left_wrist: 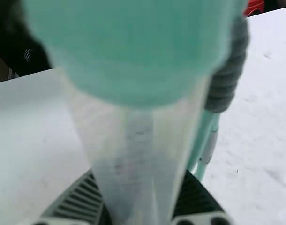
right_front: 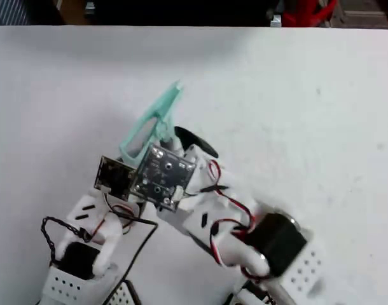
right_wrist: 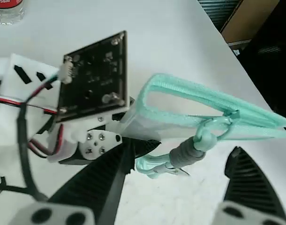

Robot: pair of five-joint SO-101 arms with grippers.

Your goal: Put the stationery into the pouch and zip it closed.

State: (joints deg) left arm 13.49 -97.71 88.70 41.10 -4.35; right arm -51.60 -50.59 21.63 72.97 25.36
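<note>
Left gripper (left_wrist: 138, 199) is clamping the teal pouch (right_front: 148, 126), left of centre, its mouth gaping. Right gripper (right_wrist: 180, 187) is hovering released beside the zipper pull (right_wrist: 201, 138). Zipping is outstanding.

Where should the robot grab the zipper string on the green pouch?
Probably the grey-wrapped part of the string, coming from the open right gripper's side. That part hangs clear of the pouch, so a finger fits on each side.
</note>
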